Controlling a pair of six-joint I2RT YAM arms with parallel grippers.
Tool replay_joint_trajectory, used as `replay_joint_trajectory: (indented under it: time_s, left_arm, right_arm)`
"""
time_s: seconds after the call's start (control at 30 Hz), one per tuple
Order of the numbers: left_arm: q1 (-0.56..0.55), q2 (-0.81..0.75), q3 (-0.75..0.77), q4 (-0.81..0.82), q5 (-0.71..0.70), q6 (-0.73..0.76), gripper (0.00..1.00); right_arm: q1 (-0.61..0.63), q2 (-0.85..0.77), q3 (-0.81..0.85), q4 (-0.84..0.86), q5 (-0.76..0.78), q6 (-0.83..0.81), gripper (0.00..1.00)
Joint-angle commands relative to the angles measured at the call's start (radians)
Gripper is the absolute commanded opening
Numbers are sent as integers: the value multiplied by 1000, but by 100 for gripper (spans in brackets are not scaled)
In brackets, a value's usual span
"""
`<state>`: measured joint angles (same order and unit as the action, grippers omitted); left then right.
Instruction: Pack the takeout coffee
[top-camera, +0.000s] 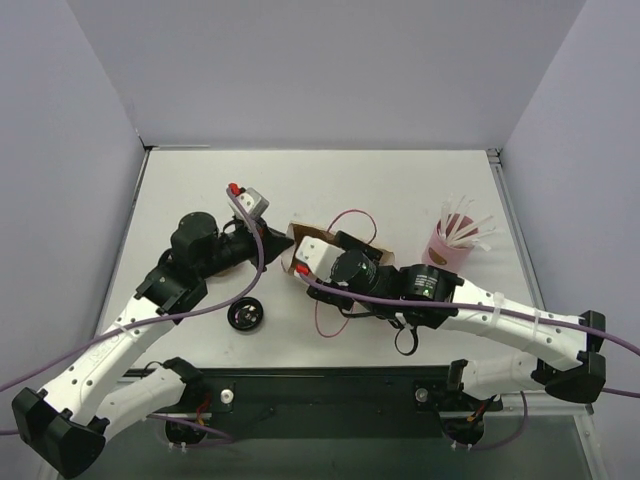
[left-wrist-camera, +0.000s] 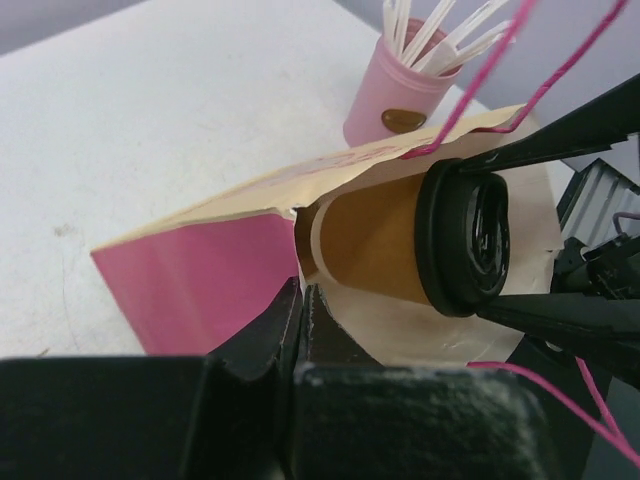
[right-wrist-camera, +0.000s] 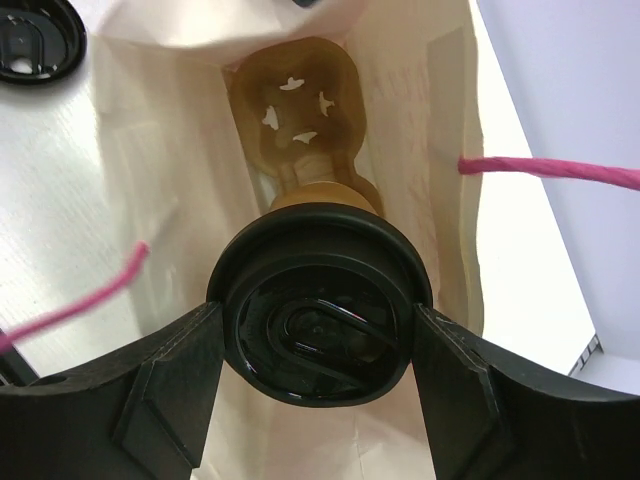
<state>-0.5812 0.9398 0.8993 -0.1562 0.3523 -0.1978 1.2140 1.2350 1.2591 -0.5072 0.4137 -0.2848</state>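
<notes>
The takeout coffee (left-wrist-camera: 385, 240), a brown cup with a black lid (right-wrist-camera: 318, 305), is held at a tilt in the mouth of the paper bag (left-wrist-camera: 200, 280), base first. My right gripper (right-wrist-camera: 318, 322) is shut on the lid rim, one finger on each side. The bag is pink outside and cream inside (right-wrist-camera: 425, 120) and stands upright on the table (top-camera: 298, 234). My left gripper (left-wrist-camera: 302, 300) is shut on the left edge of the bag's mouth. In the top view my left gripper (top-camera: 280, 250) and right gripper (top-camera: 306, 252) meet at the bag, and the cup is hidden there.
A brown cardboard insert (right-wrist-camera: 298, 110) sits deep inside the bag. A loose black lid (top-camera: 246, 316) lies left of the bag, also in the right wrist view (right-wrist-camera: 35, 40). A pink cup of white stirrers (top-camera: 452, 243) stands at the right. Pink string handles (top-camera: 350, 215) trail from the bag.
</notes>
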Motion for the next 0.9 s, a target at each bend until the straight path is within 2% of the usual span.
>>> replay_joint_trajectory:
  time_s: [0.0, 0.23, 0.47, 0.6, 0.63, 0.67, 0.73, 0.77, 0.87]
  left_arm:
    - [-3, -27, -11, 182, 73, 34, 0]
    - [-2, -95, -132, 261, 89, 44, 0]
    - [0, -90, -161, 253, 105, 40, 0]
    - [-2, -90, -149, 189, 71, 35, 0]
    - [-2, -91, -143, 173, 38, 32, 3]
    - [-2, -96, -131, 158, 19, 31, 12]
    - [-2, -111, -113, 84, -41, 15, 20]
    - [-2, -116, -93, 29, -97, 8, 28]
    - [-2, -147, -76, -75, -174, -47, 42]
  right_arm:
    - [12, -37, -32, 73, 71, -46, 47]
    - [-7, -45, -155, 190, 24, -158, 47]
    - [-34, -46, -222, 307, -44, -208, 47]
    - [-56, -8, -239, 340, -78, -232, 46]
    - [-59, -3, -244, 348, -79, -232, 46]
    - [-60, 1, -248, 372, -79, -232, 46]
    - [-71, 11, -265, 397, -82, -226, 46]
    - [-74, 15, -268, 413, -85, -225, 46]
    - [-79, 30, -276, 441, -95, -218, 46]
